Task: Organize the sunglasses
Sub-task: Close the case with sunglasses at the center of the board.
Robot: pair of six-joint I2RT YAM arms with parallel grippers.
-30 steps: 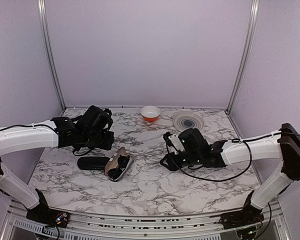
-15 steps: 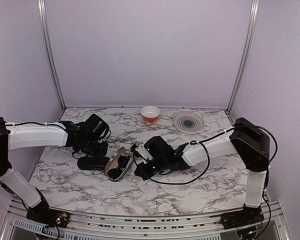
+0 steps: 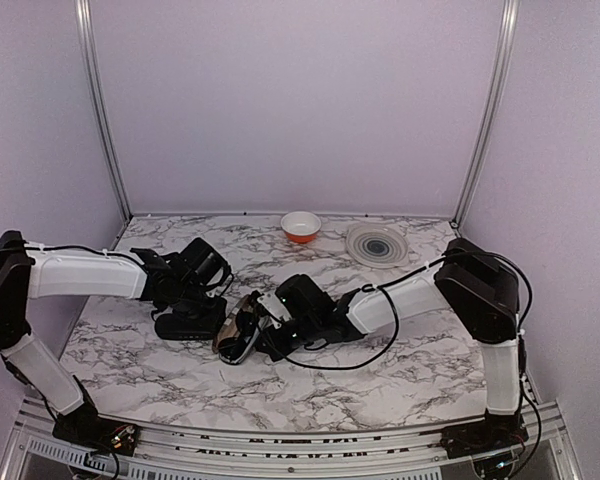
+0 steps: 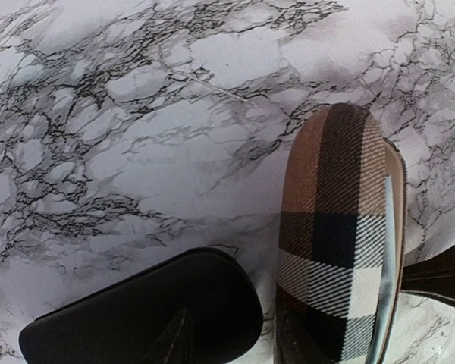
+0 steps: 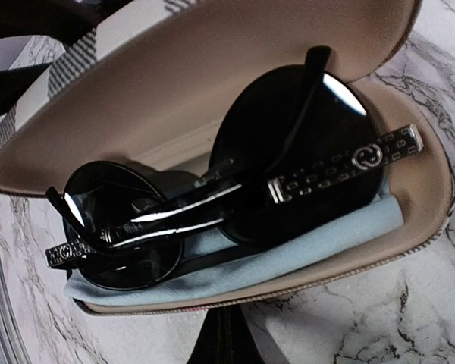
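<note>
Sunglasses point(image 5: 235, 189) lie folded inside the open plaid case point(image 4: 334, 227), on a pale blue cloth point(image 5: 288, 250). The case sits mid-table point(image 3: 380, 385), touching or just beside the black case point(image 3: 185, 323) on its left.

Right gripper point(image 5: 226, 341): clenched, with its tip at the case's open long rim, about mid-length. Cannot tell whether it pinches the rim or only touches it. The sunglasses lie straight ahead of it, just past the rim, with their long axis along the case and across the gripper's line of reach.

Left gripper point(image 3: 202, 290): fingers only faintly visible in its own camera, but it is partly open. Cannot tell whether it is closing. It is on the far side, facing the plaid outside of the raised lid, above the black case.

Nearer arm: the right is closest to the sunglasses, the left to the lid.

Appearance: thin black frame, dark round glossy lenses, slim temples with silver patterned bands and a ring emblem. One temple angles up across a lens towards the lid lining.

Judgement: only the lid remains to be closed, and the raised temple may catch.
</note>
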